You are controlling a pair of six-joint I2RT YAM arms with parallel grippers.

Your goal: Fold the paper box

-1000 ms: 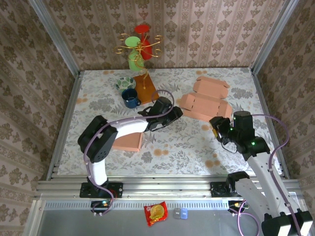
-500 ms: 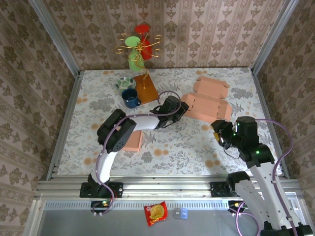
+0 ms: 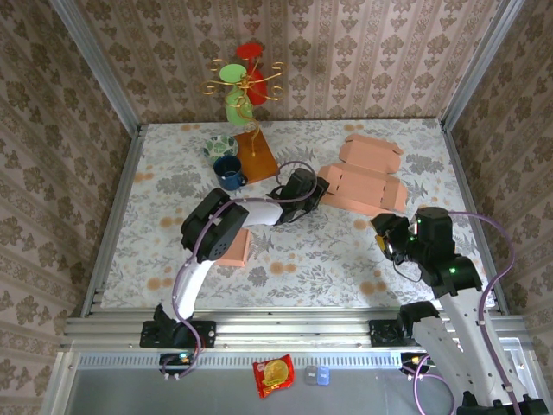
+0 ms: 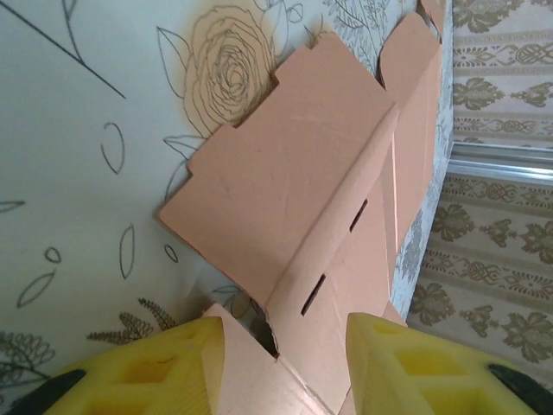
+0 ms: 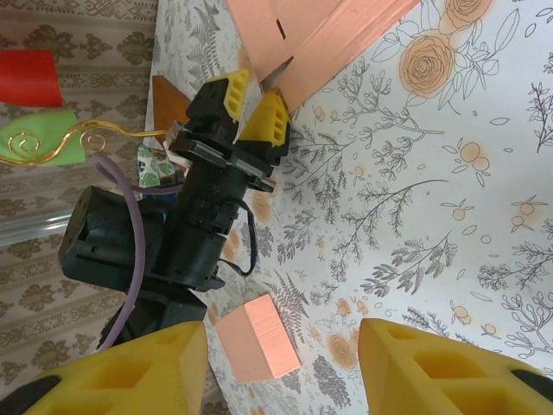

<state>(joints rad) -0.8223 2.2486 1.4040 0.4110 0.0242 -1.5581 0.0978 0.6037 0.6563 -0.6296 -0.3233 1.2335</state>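
Left wrist: my left claw straddles the box at its left edge to fold it; whether it grips, I can't tell. The box lies just right of centre on the counter. The right claw is released, waiting near.

The paper box is plain salmon pink, like the small block. My worktop is white with orange roses and grey leaves. My left hand and right hand have yellow fingers. The mug is dark blue; the walls are beige damask.
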